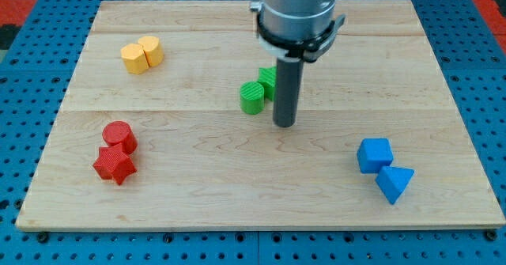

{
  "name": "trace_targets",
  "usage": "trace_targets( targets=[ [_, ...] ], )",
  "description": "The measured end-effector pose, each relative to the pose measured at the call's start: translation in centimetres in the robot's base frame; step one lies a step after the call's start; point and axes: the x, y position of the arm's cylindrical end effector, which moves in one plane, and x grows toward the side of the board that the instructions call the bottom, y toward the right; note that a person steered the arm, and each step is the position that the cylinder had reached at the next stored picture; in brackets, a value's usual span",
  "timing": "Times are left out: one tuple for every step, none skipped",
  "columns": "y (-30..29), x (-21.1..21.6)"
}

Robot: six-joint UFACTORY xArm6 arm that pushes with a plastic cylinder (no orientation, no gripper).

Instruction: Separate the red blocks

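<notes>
**Eight blocks, two of each colour**

Left of and below my tip (285,126), well apart, the red cylinder (119,135) touches the red star (114,165). Green pair (258,91) sits just beside my bare, empty-handed tip; yellow pair (142,54) upper-left; blue pair (384,170) lower-right.

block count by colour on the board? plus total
Red: 2, the red cylinder and the red star block, touching
Yellow: 2, yellow block and yellow block
Green: 2, green cylinder and green block, just to the view's left of my tip
Blue: 2, blue cube and blue wedge
Total: 8
</notes>
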Motion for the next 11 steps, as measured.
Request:
trace_targets(
  targets=[
    [-8.0, 4.6],
    [-12.7, 3.6],
    [-17.1, 5.6],
    [-19.5, 7.9],
    [-16.9, 5.6],
    [-21.5, 5.7],
    [-24.6, 6.2],
    [-23.6, 6.3],
    [-24.4, 4.1],
    [-23.9, 3.3],
    [-22.8, 1.1]
  ],
)
